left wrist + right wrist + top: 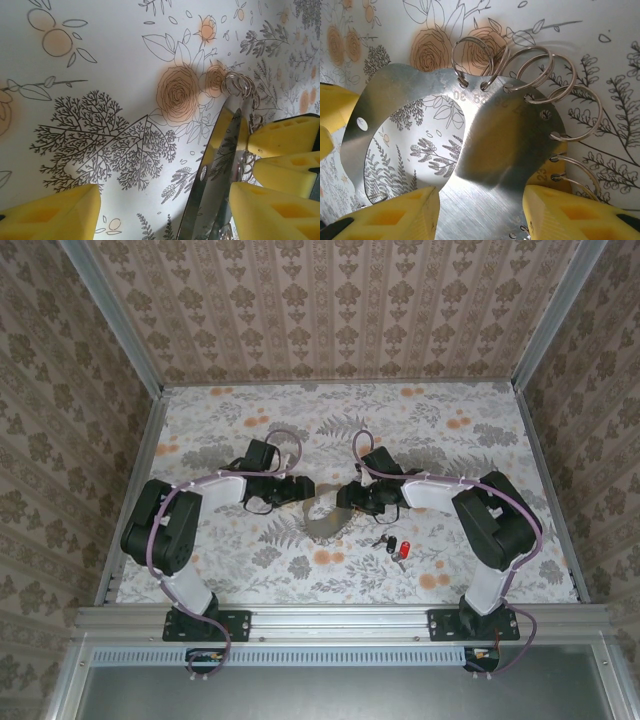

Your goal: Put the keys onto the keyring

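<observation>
The keyring [325,524] is a flat silvery ring-shaped plate [490,125] with several split rings [472,55] along its outer edge. My right gripper [481,195] is shut on the plate's band, one yellow finger at each edge, and holds it tilted up off the table. My left gripper [165,195] is open; the plate [227,150] stands edge-on just inside its right finger. The right gripper's fingers [285,137] reach in from the right. The keys, one red-headed [393,545] and one black-headed [379,540], lie on the table in front of the right gripper [352,500]. The left gripper [300,490] faces it across the keyring.
The floral tablecloth [240,550] covers the table. Patterned walls [330,300] close in the back and both sides, with metal rails at the edges. Both forearms lie across the middle of the table.
</observation>
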{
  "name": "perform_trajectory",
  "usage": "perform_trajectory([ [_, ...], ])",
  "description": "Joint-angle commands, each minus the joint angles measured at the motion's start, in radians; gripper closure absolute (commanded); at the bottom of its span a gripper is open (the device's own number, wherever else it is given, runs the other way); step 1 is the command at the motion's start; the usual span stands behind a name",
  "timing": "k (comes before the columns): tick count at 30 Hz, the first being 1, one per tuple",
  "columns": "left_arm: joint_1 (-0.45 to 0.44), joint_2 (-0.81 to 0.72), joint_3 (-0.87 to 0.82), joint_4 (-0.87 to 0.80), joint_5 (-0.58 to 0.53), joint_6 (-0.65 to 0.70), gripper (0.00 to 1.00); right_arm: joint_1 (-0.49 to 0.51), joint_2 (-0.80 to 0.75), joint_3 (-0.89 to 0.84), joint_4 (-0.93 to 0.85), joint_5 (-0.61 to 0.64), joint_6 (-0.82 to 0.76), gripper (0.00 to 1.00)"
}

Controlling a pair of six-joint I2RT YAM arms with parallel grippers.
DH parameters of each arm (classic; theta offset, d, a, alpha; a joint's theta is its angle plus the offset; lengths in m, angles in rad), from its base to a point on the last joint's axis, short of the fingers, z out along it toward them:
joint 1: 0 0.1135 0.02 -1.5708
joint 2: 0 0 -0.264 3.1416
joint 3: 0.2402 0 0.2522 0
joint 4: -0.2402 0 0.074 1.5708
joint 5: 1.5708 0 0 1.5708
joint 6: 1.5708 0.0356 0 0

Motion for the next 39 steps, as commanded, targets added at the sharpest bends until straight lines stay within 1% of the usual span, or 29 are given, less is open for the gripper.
perform_trajectory([
  [1, -0.006, -0.004, -0.005, -0.001, 0.031, -0.016, 0.30, 0.001, 0.063, -0.052, -0.066, 0.053, 0.020, 0.48],
  [4, -0.006, 0.007, 0.000, -0.001, 0.038, -0.018, 0.33, 0.001, 0.066, -0.056, -0.062, 0.055, 0.022, 0.48],
  [5, -0.035, 0.011, 0.002, 0.002, 0.042, -0.018, 0.34, 0.001, 0.066, -0.056, -0.062, 0.056, 0.021, 0.48],
  [9, -0.047, 0.032, 0.016, 0.017, 0.078, -0.022, 0.44, 0.001, 0.066, -0.057, -0.061, 0.058, 0.018, 0.48],
  [14, -0.052, 0.049, 0.027, 0.029, 0.080, -0.026, 0.53, 0.000, 0.068, -0.059, -0.060, 0.059, 0.016, 0.48],
  [18, -0.052, 0.045, 0.033, 0.027, 0.080, -0.024, 0.66, -0.002, 0.068, -0.055, -0.061, 0.058, 0.012, 0.48],
  [19, -0.053, 0.043, 0.034, 0.024, 0.080, -0.023, 0.73, -0.002, 0.065, -0.053, -0.063, 0.057, 0.010, 0.48],
  [21, -0.053, 0.036, 0.033, 0.022, 0.080, -0.020, 0.82, -0.003, 0.062, -0.049, -0.066, 0.057, 0.006, 0.48],
  [22, -0.052, 0.030, 0.034, 0.023, 0.080, -0.020, 0.88, -0.004, 0.058, -0.047, -0.065, 0.056, 0.005, 0.48],
  [25, -0.050, 0.003, 0.027, 0.040, 0.080, -0.030, 1.00, -0.006, 0.035, -0.046, -0.054, 0.053, 0.003, 0.48],
  [29, -0.049, -0.077, 0.027, 0.054, 0.075, -0.028, 1.00, -0.006, -0.050, -0.050, -0.032, 0.053, 0.007, 0.46],
  [32, -0.047, -0.177, 0.011, 0.065, 0.051, -0.020, 1.00, -0.007, -0.167, -0.052, -0.027, 0.075, -0.011, 0.43],
  [34, -0.044, -0.255, 0.002, 0.072, 0.030, -0.011, 1.00, -0.006, -0.273, -0.050, -0.041, 0.126, -0.043, 0.41],
  [37, -0.033, -0.355, 0.008, 0.065, 0.022, 0.025, 1.00, -0.005, -0.448, -0.056, -0.069, 0.269, -0.083, 0.38],
  [38, -0.033, -0.386, 0.013, 0.064, 0.025, 0.039, 1.00, -0.005, -0.484, -0.065, -0.067, 0.305, -0.093, 0.38],
  [39, -0.031, -0.412, 0.015, 0.076, 0.040, 0.072, 1.00, -0.007, -0.544, -0.083, -0.055, 0.349, -0.103, 0.36],
])
